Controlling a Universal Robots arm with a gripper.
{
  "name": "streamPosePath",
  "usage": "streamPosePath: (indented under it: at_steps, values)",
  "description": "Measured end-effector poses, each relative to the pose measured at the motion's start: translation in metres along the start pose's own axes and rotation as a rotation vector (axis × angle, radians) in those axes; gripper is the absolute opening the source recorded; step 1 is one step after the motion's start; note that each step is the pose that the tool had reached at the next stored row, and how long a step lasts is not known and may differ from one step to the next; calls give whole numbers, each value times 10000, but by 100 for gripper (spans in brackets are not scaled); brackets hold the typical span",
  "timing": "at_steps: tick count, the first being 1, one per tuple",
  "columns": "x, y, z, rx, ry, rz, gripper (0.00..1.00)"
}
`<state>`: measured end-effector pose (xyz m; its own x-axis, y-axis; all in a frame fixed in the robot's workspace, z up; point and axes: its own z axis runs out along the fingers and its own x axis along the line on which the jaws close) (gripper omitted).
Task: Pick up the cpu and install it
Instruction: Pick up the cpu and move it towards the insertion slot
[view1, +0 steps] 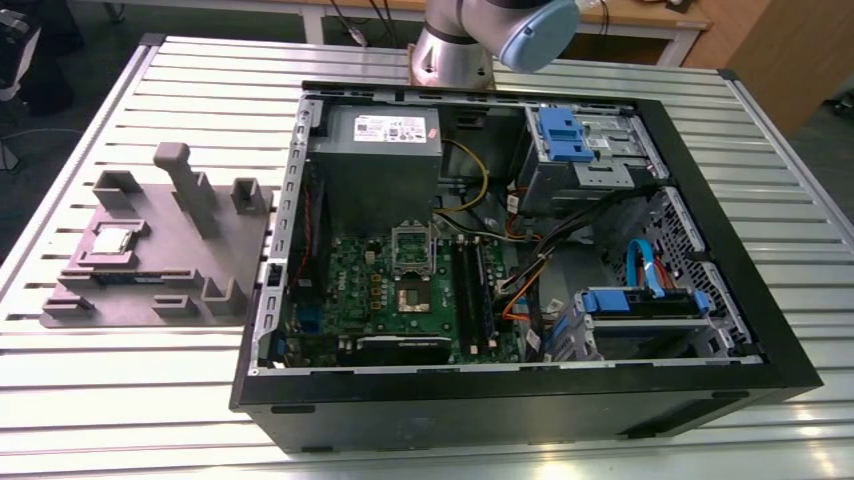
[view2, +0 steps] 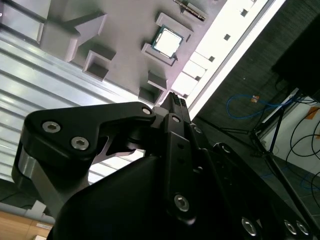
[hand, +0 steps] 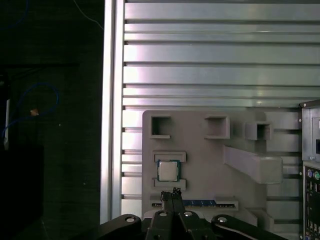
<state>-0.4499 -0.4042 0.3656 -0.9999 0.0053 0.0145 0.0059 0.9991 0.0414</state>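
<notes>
One slatted metal table (view1: 120, 400) carries everything in the exterior view. On it, filling the centre and the exterior view's right, lies an open black computer case (view1: 534, 415). The arm's silver and blue base (view1: 467, 40) stands at the top centre of that frame, behind the case. Inside the case, a grey power supply (view1: 380, 165) sits at the upper left, with the green motherboard (view1: 363, 268) below it. The board's socket (view1: 412, 290) stands with its frame lifted.

Outside the case, at the exterior view's left, a grey moulded fixture (view1: 200, 255) with posts and pockets rests on the table. The gripper (hand: 172, 192) hangs over this fixture in both wrist views (view2: 176, 98). Its two thin fingers are pressed together and pinch nothing.

Smallest is the cpu (view1: 112, 240), lying flat in a square pocket of the fixture, silver top up, in both wrist views (hand: 168, 170) (view2: 167, 41). It lies near the fingertips, with a clear gap between them.
</notes>
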Motion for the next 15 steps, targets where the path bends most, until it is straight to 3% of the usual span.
streamPosePath:
  at_steps: [8,12,14,15]
  values:
    - [2,0,0,0,0,0,11]
    - [3,0,0,0,0,0,23]
    - [3,0,0,0,0,0,35]
    - [3,0,0,0,0,0,35]
